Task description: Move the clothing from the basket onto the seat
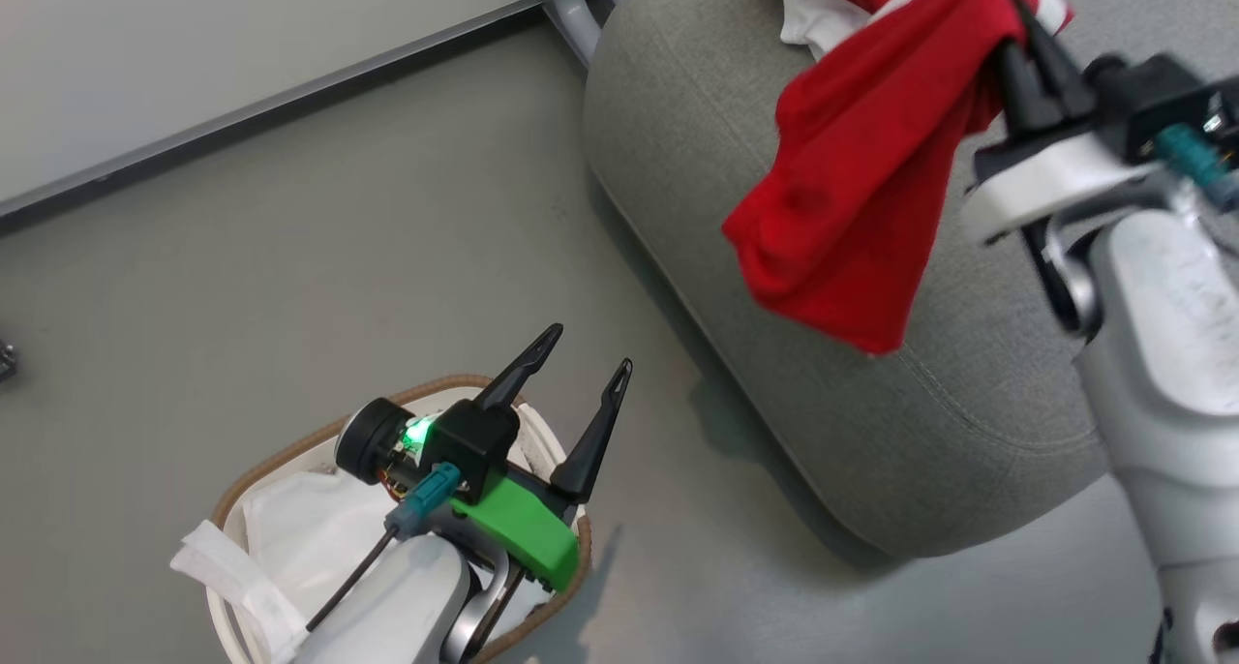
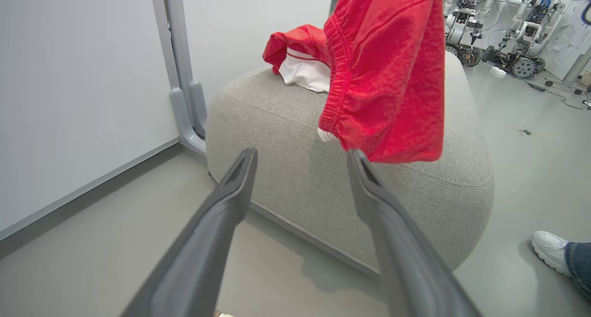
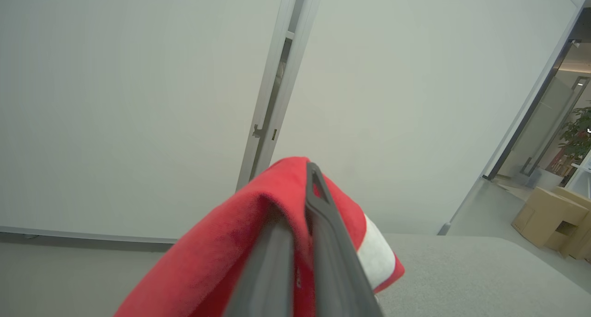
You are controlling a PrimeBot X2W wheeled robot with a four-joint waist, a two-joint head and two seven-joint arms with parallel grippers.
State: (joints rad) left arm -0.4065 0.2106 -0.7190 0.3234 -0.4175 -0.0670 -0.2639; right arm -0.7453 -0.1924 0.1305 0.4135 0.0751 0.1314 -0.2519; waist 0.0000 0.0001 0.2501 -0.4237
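basket (image 1: 290,451): set on the floor, nearest, left of the seat (image 1: 678,112).
left hand (image 1: 591,347): held over the basket, fingers spread, nothing gripped.
right hand (image 1: 1028,54): clamped on red clothing (image 1: 852,180), dangled over the seat.
second garment (image 2: 300,53): laid on the seat's far end.

No readable text, labels, brands, numbers or signs in any view.
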